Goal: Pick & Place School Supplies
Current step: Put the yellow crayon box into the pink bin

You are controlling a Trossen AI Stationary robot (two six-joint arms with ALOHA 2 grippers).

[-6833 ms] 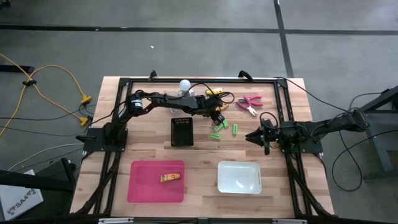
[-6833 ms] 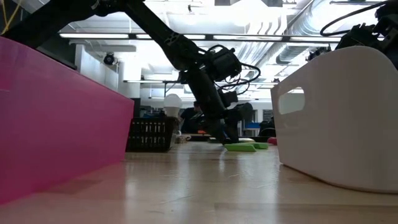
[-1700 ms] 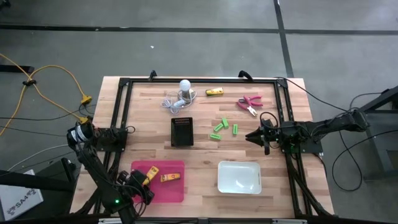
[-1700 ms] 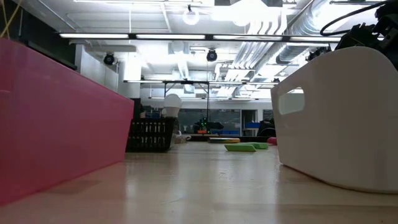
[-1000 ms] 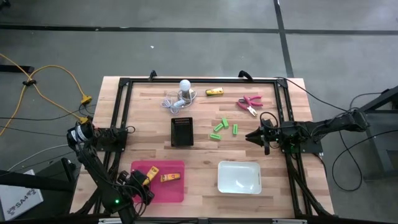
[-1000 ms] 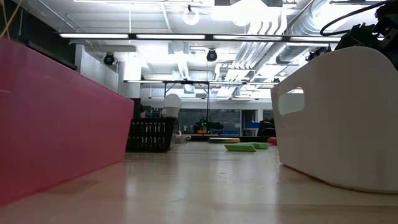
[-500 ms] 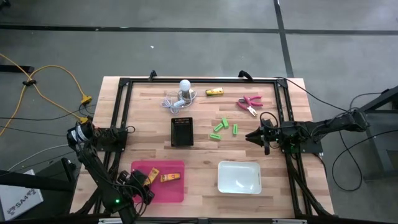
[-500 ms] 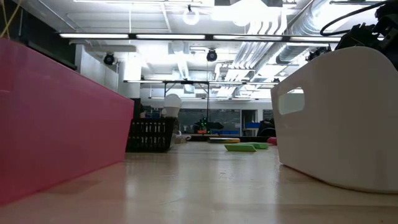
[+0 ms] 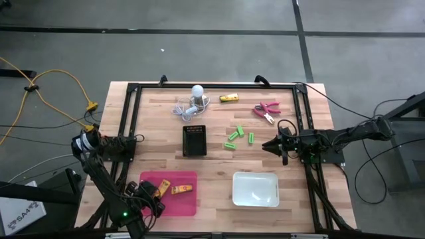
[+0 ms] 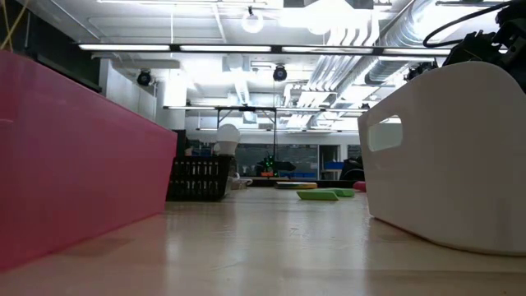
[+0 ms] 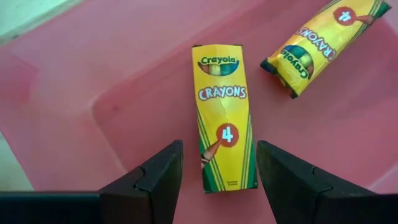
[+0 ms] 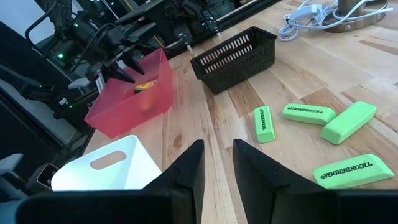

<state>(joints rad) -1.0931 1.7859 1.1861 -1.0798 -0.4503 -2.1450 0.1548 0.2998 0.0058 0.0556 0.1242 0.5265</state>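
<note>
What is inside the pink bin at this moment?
The pink bin holds two yellow crayon boxes, lying flat and apart. The open left hand hovers over one. In the top view the arm covers the bin's left corner.

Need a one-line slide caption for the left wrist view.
Left gripper open above a crayon box lying flat in the pink bin, a second crayon box beside it.

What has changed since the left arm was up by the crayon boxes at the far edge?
The left gripper has carried a crayon box to the pink bin and let go of it; its fingers stand open around the box, which lies beside a second box. One crayon box remains at the far edge. The right gripper, green erasers and pink pliers have not moved.
</note>
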